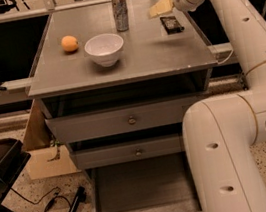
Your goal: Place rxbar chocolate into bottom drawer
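The rxbar chocolate (pixel 171 24) is a flat black bar lying on the grey cabinet top (pixel 140 58), near its back right corner. My gripper (pixel 160 7) hovers just behind and to the left of the bar, a little above the top, and holds nothing that I can see. The bottom drawer (pixel 144 193) is pulled out at the foot of the cabinet, and its grey floor is bare. My white arm reaches up along the right side and hides the drawer's right rail.
A white bowl (pixel 105 49), an orange (pixel 69 43) and a tall can (pixel 120 11) stand on the cabinet top. Two upper drawers with round knobs (pixel 132 120) are closed. A cardboard box (pixel 42 153) and a black stand (pixel 1 165) are on the floor at left.
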Controlling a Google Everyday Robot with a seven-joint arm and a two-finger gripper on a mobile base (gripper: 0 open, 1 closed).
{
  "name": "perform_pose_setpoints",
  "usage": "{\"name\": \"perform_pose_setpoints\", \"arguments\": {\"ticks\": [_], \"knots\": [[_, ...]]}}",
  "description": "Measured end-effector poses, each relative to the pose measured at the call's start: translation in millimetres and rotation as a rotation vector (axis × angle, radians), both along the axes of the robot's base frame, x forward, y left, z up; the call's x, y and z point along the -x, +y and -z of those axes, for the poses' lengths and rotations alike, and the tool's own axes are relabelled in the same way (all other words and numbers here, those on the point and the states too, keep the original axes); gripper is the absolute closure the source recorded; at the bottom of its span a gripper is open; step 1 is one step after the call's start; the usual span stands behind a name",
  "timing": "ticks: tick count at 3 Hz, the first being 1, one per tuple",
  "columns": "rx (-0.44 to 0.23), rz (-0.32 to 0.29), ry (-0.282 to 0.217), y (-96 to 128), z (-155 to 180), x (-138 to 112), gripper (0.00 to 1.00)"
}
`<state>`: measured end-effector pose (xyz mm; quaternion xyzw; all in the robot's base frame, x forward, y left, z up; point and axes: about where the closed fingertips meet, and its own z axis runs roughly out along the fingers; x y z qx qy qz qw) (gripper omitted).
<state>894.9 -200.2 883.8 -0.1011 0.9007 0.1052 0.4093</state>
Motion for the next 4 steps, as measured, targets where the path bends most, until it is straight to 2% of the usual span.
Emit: {"name": "perform_pose_setpoints", "arguments": {"ticks": [2, 4], "knots": [[-0.003, 0.043, -0.013, -5, 25, -19, 0.00], [0.021, 0.030, -0.003, 10, 51, -32, 0.00]]}}
